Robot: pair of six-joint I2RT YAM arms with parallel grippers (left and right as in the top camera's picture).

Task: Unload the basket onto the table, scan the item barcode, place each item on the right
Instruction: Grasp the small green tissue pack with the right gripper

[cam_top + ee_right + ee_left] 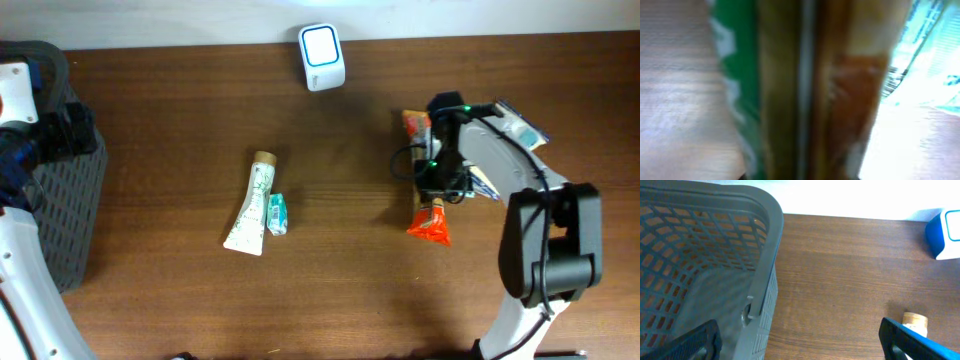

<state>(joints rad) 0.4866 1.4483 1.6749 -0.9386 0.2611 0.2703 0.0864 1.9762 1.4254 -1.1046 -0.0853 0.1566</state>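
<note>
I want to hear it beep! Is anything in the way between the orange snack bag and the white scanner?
Nothing visible is. Bare table lies between the orange snack bag and the scanner; the tube lies off to the side.

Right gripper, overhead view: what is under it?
An orange snack packet lies under the right gripper, its lower end sticking out. Its middle is covered, so whether the jaws pinch it cannot be seen.
</note>
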